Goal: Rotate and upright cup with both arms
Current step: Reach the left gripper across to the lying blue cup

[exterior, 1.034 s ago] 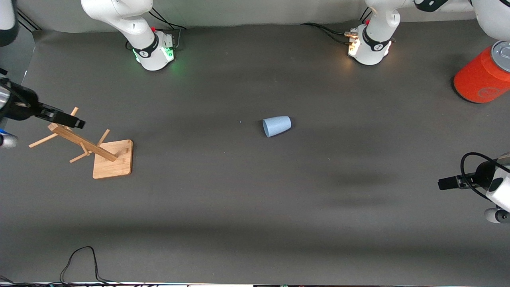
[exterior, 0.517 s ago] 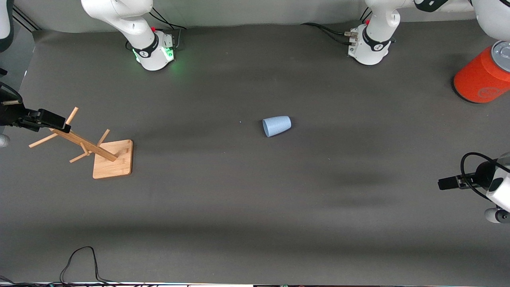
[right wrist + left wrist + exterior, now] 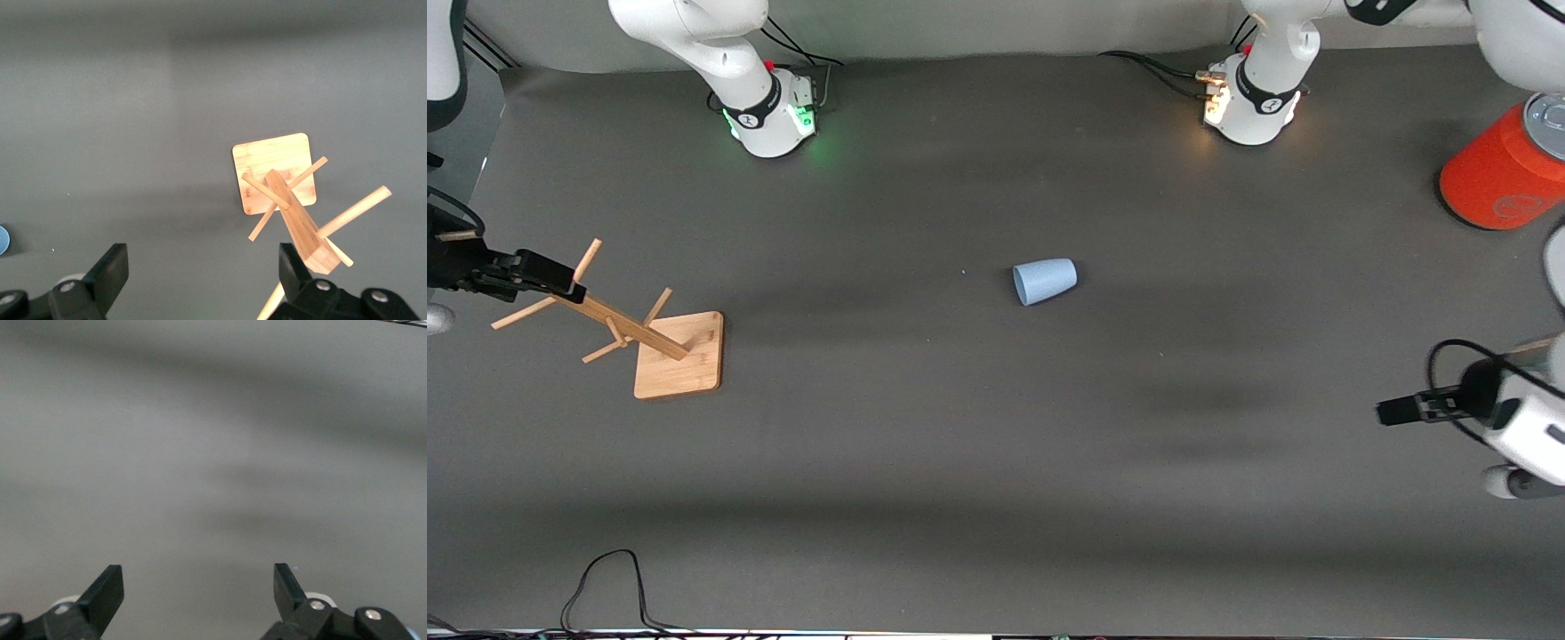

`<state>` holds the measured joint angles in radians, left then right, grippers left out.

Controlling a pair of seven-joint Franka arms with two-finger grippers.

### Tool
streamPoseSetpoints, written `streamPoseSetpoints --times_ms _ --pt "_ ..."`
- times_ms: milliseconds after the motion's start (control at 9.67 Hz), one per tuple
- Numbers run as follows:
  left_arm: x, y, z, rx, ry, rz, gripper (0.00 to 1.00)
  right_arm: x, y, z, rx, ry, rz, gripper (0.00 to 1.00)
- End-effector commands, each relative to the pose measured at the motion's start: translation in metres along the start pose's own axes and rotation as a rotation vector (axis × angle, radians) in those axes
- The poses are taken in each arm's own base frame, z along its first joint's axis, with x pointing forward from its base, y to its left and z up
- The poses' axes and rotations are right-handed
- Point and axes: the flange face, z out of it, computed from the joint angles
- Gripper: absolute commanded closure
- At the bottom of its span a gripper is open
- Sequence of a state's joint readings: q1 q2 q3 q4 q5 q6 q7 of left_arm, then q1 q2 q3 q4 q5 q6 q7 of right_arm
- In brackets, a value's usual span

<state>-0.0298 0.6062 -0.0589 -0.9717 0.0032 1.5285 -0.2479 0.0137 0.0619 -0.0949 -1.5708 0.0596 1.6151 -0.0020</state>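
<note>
The pale-blue cup (image 3: 1045, 281) lies on its side near the middle of the dark table, its wide mouth toward the right arm's end. A sliver of it shows at the edge of the right wrist view (image 3: 2, 239). My right gripper (image 3: 543, 274) is open and empty, over the top of a wooden peg rack (image 3: 618, 324) at the right arm's end. My left gripper (image 3: 1396, 411) is open and empty, high over bare table at the left arm's end, well away from the cup. The left wrist view shows only its open fingers (image 3: 107, 593) and bare table.
A large orange-red can with a grey lid (image 3: 1494, 173) stands at the left arm's end near the bases. The rack's square wooden base (image 3: 273, 172) and pegs fill part of the right wrist view. A black cable (image 3: 605, 582) loops at the table's near edge.
The right gripper drew back toward its end of the table, over the rack's top. The left gripper shifted a little toward the table's middle. The cup has not moved.
</note>
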Motion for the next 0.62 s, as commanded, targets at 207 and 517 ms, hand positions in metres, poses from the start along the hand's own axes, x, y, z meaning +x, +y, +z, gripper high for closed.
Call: streamPoseSetpoints --times_ms 207,517 --pt "-0.031 0.127 0.012 0.044 0.073 -0.141 0.00 -0.008 -0.009 -0.004 -0.030 0.022 -0.050 0.00" --pt "-0.067 0.232 0.060 0.129 0.128 -0.206 0.00 -0.008 -0.011 -0.004 -0.042 0.023 -0.056 0.00"
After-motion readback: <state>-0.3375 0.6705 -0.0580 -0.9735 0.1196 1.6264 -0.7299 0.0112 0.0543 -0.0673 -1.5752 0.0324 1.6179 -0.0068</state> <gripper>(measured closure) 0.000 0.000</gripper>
